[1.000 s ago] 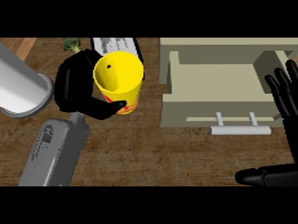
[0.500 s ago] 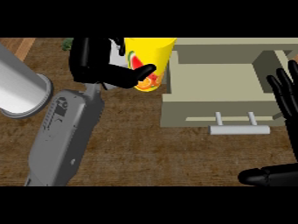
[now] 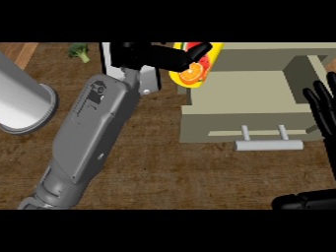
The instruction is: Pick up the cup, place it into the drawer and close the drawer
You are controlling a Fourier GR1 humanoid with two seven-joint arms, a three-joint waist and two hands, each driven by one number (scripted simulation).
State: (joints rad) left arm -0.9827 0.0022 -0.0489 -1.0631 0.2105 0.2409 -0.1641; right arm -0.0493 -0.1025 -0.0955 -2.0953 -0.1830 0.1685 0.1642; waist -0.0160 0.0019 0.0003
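Note:
My left hand (image 3: 152, 55) is curled round a yellow cup (image 3: 193, 69) with an orange-and-red fruit print, holding it tilted at the top of the view. The cup hangs over the back left corner of the open beige drawer (image 3: 247, 93), partly cut off by the upper edge. The drawer stands pulled out, its pale handle (image 3: 267, 144) facing me. My left forearm (image 3: 90, 138) stretches diagonally across the wooden counter. My right hand (image 3: 332, 113) rests open at the right edge, fingers up, beside the drawer's right wall.
A large grey cylinder (image 3: 14, 96) stands at the left on the counter. A small broccoli floret (image 3: 79, 51) lies at the back left. A white slab (image 3: 134, 69) lies behind my left hand.
My left arm has lifted the cup off the counter and carried it right and farther back, tilting it over the drawer's corner. The right hand has not moved.

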